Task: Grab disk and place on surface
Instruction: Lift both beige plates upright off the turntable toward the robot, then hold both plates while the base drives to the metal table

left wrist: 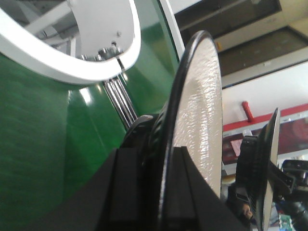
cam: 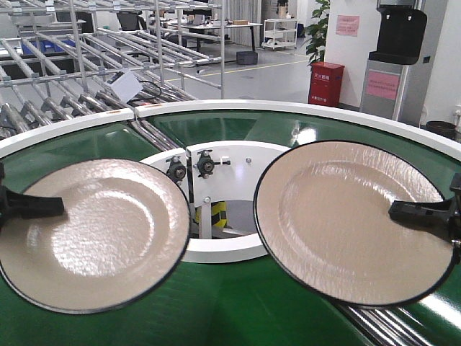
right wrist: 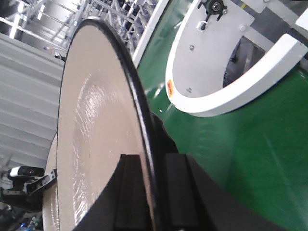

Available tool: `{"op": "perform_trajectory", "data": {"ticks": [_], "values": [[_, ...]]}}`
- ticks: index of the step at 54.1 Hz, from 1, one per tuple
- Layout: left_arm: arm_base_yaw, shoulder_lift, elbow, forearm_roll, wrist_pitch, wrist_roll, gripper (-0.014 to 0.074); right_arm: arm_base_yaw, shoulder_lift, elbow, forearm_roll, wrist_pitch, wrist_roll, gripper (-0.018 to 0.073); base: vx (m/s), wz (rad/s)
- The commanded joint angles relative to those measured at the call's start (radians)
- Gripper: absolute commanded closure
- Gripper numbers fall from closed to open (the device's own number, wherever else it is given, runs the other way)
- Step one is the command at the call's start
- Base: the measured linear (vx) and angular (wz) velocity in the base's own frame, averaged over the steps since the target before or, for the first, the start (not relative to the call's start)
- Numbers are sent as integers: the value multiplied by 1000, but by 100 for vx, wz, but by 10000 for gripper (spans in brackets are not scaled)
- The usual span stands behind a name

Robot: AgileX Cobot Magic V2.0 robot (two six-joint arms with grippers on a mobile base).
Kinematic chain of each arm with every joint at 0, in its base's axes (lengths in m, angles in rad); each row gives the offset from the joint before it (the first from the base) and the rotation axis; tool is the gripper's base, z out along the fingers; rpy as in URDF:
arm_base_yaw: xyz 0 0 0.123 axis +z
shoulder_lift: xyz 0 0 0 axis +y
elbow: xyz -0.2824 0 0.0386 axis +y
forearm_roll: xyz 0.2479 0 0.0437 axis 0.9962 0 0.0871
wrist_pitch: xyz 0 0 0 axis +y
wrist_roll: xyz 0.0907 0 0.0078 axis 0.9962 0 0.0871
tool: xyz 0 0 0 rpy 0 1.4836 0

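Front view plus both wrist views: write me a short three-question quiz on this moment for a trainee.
1. True or false: the left gripper clamps the left plate, and the right gripper clamps the right plate.
2. What lies beneath both plates? A. green belt B. wooden floor C. blue cloth
3. Fill in: each plate's rim is edged in ____.
Key: 1 true; 2 A; 3 black.
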Motion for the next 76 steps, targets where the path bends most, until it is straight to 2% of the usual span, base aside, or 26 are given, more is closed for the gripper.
{"op": "perform_trajectory", "data": {"ticks": [1, 76], "values": [[33, -109, -98, -145, 107, -194, 602, -3, -55, -30, 76, 56, 27, 568, 0, 0], [33, -109, -98, -145, 107, -194, 602, -3, -68, -30, 81, 42, 27, 568, -2, -5]]}}
